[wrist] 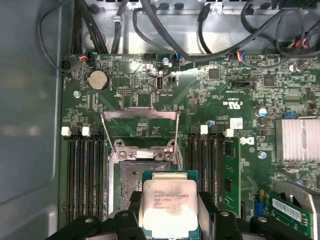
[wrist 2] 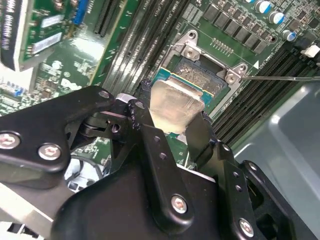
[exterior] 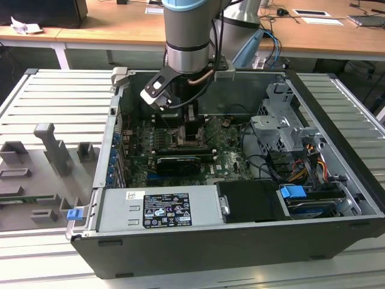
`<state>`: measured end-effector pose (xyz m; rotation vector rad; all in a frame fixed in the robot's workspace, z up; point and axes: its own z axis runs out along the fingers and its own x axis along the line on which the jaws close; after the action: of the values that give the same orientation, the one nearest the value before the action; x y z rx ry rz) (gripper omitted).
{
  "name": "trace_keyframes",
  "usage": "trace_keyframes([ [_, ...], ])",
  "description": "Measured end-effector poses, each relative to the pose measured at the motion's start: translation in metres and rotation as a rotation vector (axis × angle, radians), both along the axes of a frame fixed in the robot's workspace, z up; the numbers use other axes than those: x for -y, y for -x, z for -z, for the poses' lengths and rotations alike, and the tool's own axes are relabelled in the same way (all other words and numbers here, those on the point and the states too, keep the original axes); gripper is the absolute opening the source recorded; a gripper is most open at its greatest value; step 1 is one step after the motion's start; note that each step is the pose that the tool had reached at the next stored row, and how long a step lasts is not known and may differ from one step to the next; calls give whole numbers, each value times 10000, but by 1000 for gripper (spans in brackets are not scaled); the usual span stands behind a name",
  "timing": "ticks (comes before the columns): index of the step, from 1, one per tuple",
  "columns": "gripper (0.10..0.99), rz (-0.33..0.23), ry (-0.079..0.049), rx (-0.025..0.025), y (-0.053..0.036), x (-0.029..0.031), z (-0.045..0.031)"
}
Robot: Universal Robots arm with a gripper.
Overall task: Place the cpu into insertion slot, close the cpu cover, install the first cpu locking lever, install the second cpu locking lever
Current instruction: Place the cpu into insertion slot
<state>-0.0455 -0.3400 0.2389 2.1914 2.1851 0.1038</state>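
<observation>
My gripper (wrist: 168,206) is shut on the cpu (wrist: 167,202), a pale silver square chip on a green edge, held by two opposite sides between black fingers (wrist: 207,202). The chip hangs low over the near part of the insertion slot (wrist: 131,175), whose bare contact field shows beyond it. Whether the chip touches the slot I cannot tell. The cpu cover (wrist: 140,114) stands open, tilted back behind the slot. In the second wrist view the cpu (wrist 2: 175,102) sits between the fingertips of the gripper (wrist 2: 175,114), beside the slot (wrist 2: 200,75). A thin locking lever (wrist 2: 280,78) lies swung out. In the exterior view the gripper (exterior: 189,129) is down inside the computer case (exterior: 337,174).
Black memory slots (wrist: 85,170) flank the socket on both sides. A finned heat sink (wrist: 297,140), a coin battery (wrist: 98,79) and cables (wrist: 150,25) lie around the board. The power supply (exterior: 162,208) and drive cage (exterior: 283,126) crowd the case.
</observation>
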Motion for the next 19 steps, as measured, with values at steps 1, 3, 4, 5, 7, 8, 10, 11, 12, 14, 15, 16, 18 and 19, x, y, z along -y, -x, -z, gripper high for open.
trace_keyframes([
  [1, 525, 1, 2, 1, 1, -38, 42],
  [3, 525, 1, 4, 2, 2, -68, 97],
  [4, 525, 1, 5, 1, 2, -78, 115],
  [5, 525, 1, 5, 2, 1, -94, 140],
  [7, 525, 1, 5, 2, 2, -115, 166],
  [8, 525, 1, 5, 2, 5, -125, 194],
  [10, 525, 11, 13, 1, 12, -157, 226],
  [11, 525, 23, 13, 2, 13, -168, 233],
  [12, 525, 28, 13, 3, 12, -175, 246],
  [14, 525, 31, 14, 2, 12, -176, 265],
  [15, 525, 35, 14, 2, 13, -177, 273],
  [16, 525, 36, 14, 2, 13, -179, 278],
  [18, 525, 37, 15, 1, 12, -182, 288],
  [19, 525, 38, 14, 2, 12, -187, 296],
])
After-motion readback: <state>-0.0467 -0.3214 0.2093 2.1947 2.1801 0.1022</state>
